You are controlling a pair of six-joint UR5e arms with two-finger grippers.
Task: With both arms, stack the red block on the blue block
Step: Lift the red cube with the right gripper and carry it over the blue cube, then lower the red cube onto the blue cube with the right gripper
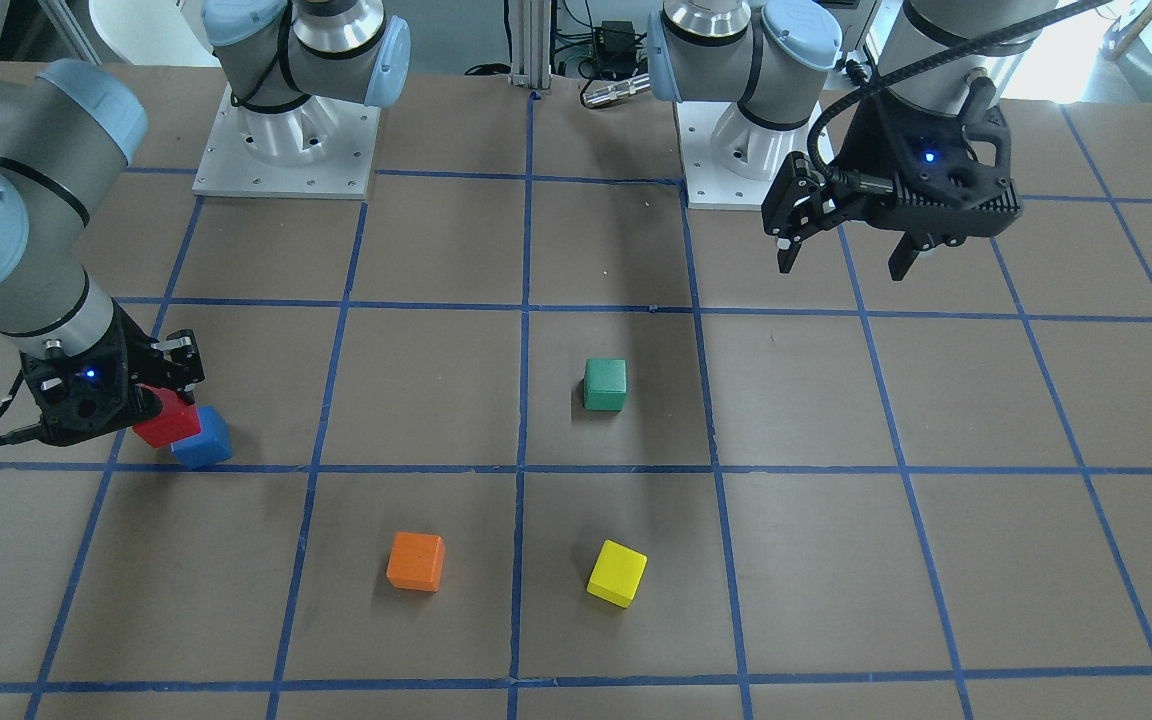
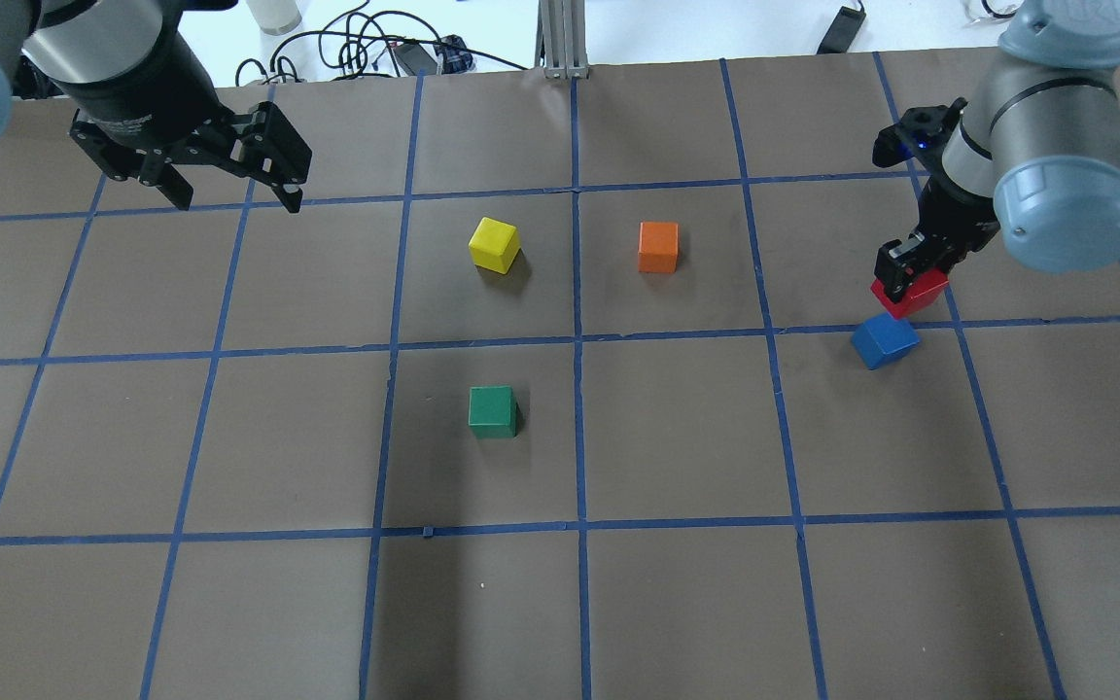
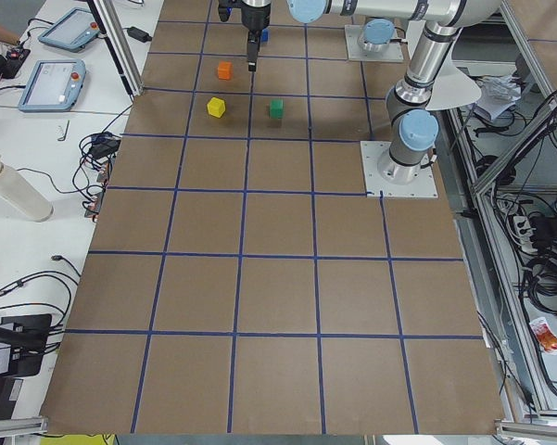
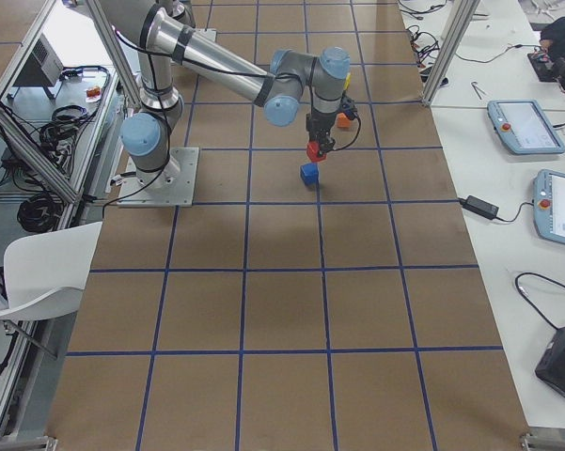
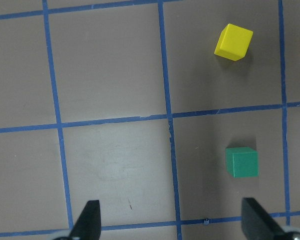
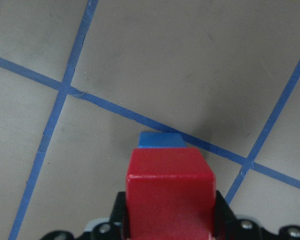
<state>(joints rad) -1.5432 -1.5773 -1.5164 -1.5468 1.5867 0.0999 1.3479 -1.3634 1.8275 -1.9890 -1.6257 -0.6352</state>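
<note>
**Brown gridded table, red cube held over the blue one**

Brown tabletop [image 2: 229,437] fills the overhead view, ruled into large squares by blue tape lines [image 2: 577,437]. Both arms reach over it. The right arm [image 2: 1056,194] bends down at the table's right side, and the left arm [image 2: 113,49] hangs above the far left corner.

The right gripper [image 2: 910,277] points down with its jaws closed narrowly on the red block [image 2: 913,295], one finger on each side face. The left gripper [image 2: 236,194] hovers high with its jaws spread wide and nothing between them.

The red block hangs clear of the table, above the blue block [image 2: 884,340]. The right side view shows a gap between the two. In the right wrist view the red block covers most of the blue one, leaving only its far edge showing. The blue block rests on the tabletop, turned askew to the grid, just beside a tape line.

Near the centre, well apart from each other, lie a green cube [image 2: 493,410], a yellow cube [image 2: 495,243] and an orange cube [image 2: 658,246].
</note>
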